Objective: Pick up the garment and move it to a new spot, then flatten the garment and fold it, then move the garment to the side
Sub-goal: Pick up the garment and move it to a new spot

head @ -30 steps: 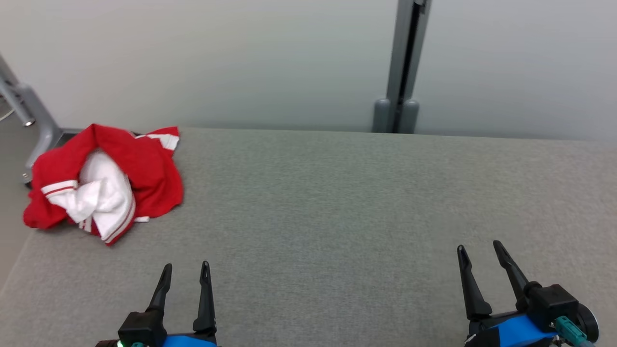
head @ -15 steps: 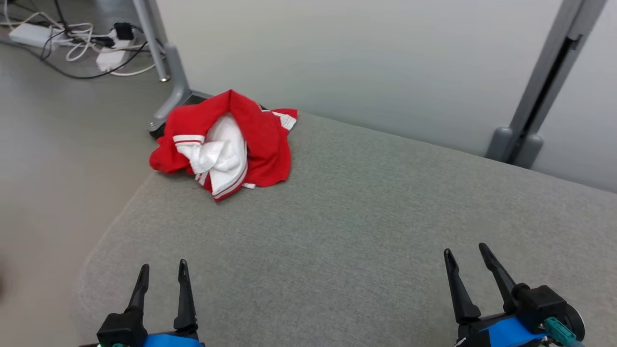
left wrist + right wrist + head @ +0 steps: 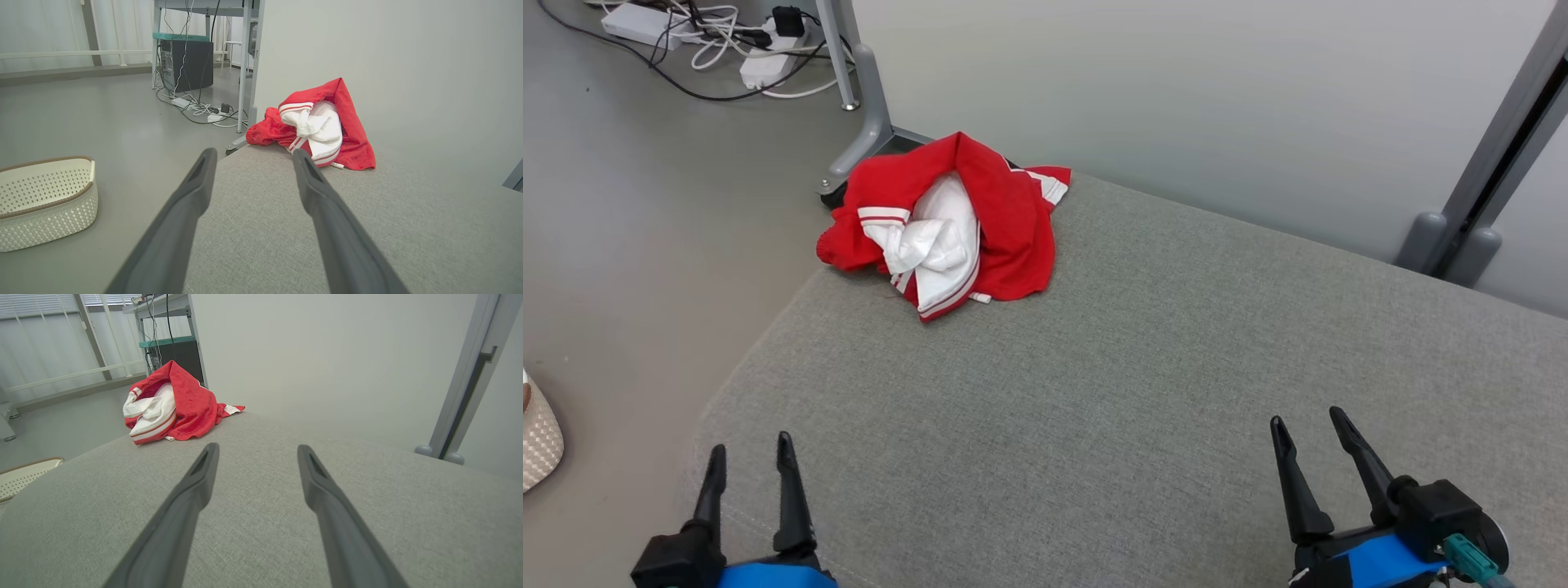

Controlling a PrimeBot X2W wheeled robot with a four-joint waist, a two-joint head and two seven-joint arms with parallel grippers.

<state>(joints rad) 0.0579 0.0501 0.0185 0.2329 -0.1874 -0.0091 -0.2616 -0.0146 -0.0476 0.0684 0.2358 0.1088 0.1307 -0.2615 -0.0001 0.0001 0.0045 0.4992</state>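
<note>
Pointing toward 12 o'clock at the bottom of the head view, the left arm's two dark fingers (image 3: 786, 498) stand at 7 o'clock over the near left corner of the grey bench (image 3: 1143, 384), and the left jaws are apart with nothing between them. In the left wrist view one finger (image 3: 192, 204) lies along the bench edge and the other over the bench top. The right arm's fingers (image 3: 1294, 482) sit at 5 o'clock and lean toward 11 o'clock above the near right part of the bench. The right jaws are likewise spread wide and empty, with bare grey fabric showing between the fingers (image 3: 322, 490) in the right wrist view. The garment (image 3: 1013, 220), red with white panels and striped trim, lies crumpled in a heap on the far left corner of the bench at 11 o'clock, well apart from both arms. One edge of it hangs past the corner. It (image 3: 351, 139) (image 3: 192, 404) shows at 1 o'clock ahead of the left jaws and at 11 o'clock ahead of the right jaws. A white basket (image 3: 49, 204) stands on the floor at 9 o'clock.
</note>
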